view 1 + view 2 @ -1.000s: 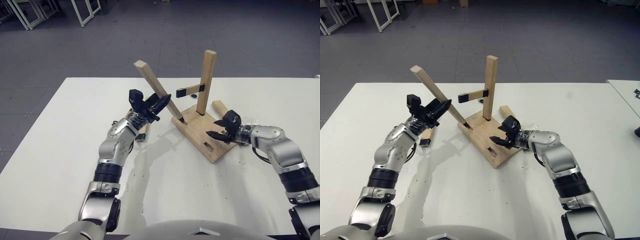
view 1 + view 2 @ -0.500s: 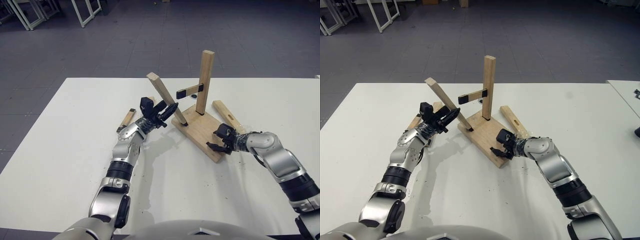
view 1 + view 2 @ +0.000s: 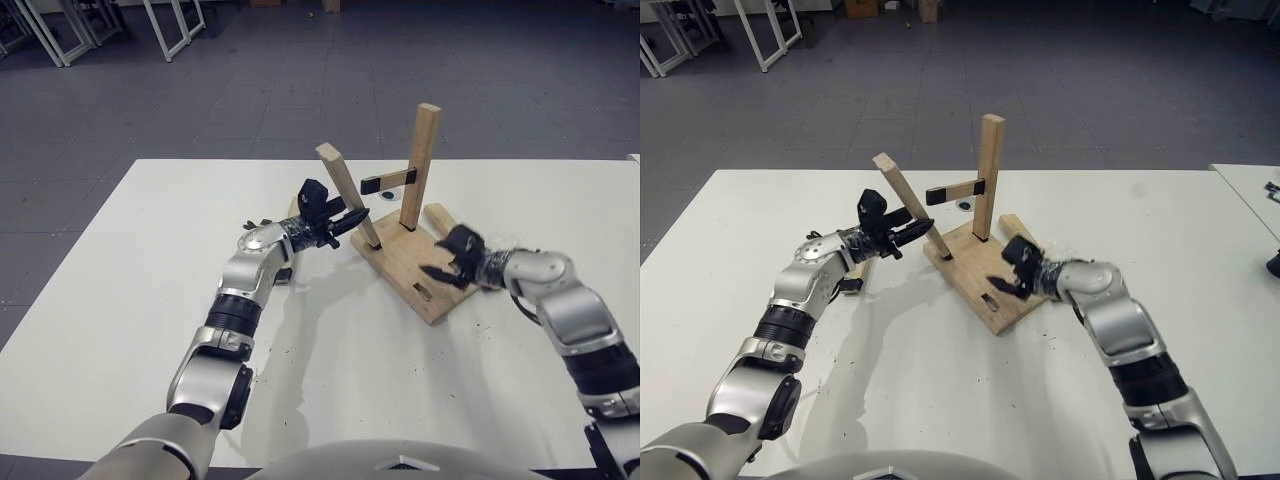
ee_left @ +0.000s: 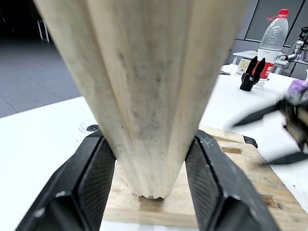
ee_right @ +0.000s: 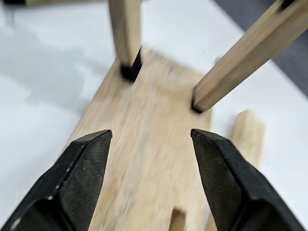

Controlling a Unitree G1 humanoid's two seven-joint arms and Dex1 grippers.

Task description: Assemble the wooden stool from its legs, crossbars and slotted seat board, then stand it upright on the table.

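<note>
On the counter (image 3: 150, 300), eye views: left gripper (image 3: 338, 222) is clamping the tilted leg (image 3: 345, 185), top leaning toward robot's left of the seat board (image 3: 400, 262). Left wrist: the leg's foot is meeting the board's edge. Right wrist: right gripper (image 5: 150, 132) is hovering open over the board.

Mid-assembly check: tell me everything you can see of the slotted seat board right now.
The slotted seat board is a pale, bare-wood rectangular slab lying flat and askew on the white table. Two wooden legs stand in its far slots: an upright leg, and a tilted leg that the left gripper clamps low down. An empty slot shows near its near end, where the right gripper hangs open above it. A loose wooden piece lies along its right edge.
</note>
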